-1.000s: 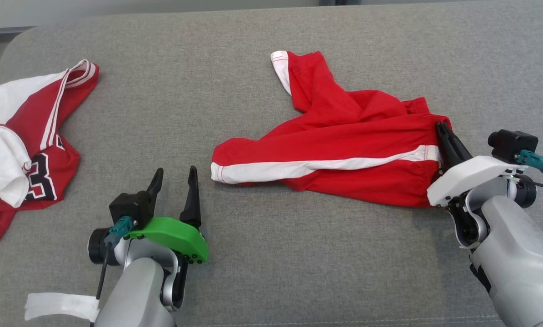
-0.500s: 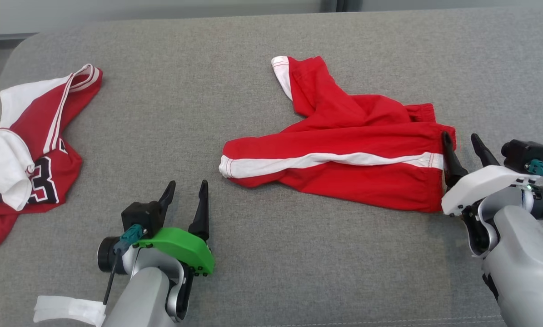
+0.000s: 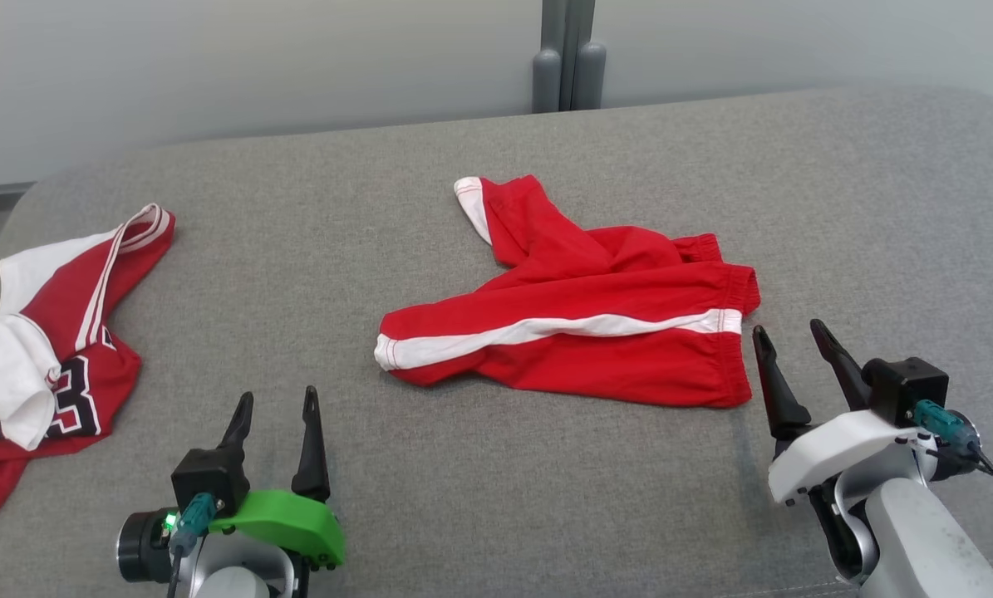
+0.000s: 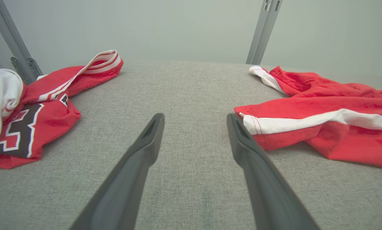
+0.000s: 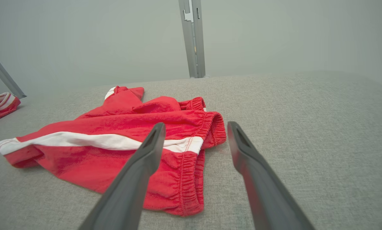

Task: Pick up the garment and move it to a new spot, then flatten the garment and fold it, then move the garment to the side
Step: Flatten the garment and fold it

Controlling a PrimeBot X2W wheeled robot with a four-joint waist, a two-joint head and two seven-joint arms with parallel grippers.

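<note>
While the right gripper (image 3: 789, 327) and left gripper (image 3: 278, 394) both stand wide and empty, the shorts (image 3: 579, 332) lie just ahead and left of the right jaws, not touching them. The right wrist view brings out the gathered waistband (image 5: 186, 182) nearest those jaws. The left wrist view puts the leg hem (image 4: 251, 123) just past its right finger and a jersey (image 4: 34, 108) off its left.

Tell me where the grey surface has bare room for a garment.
Bare: the wide strip between the jersey and the red shorts, and the right side beyond the shorts. Crowded: the left edge, under the jersey.
</note>
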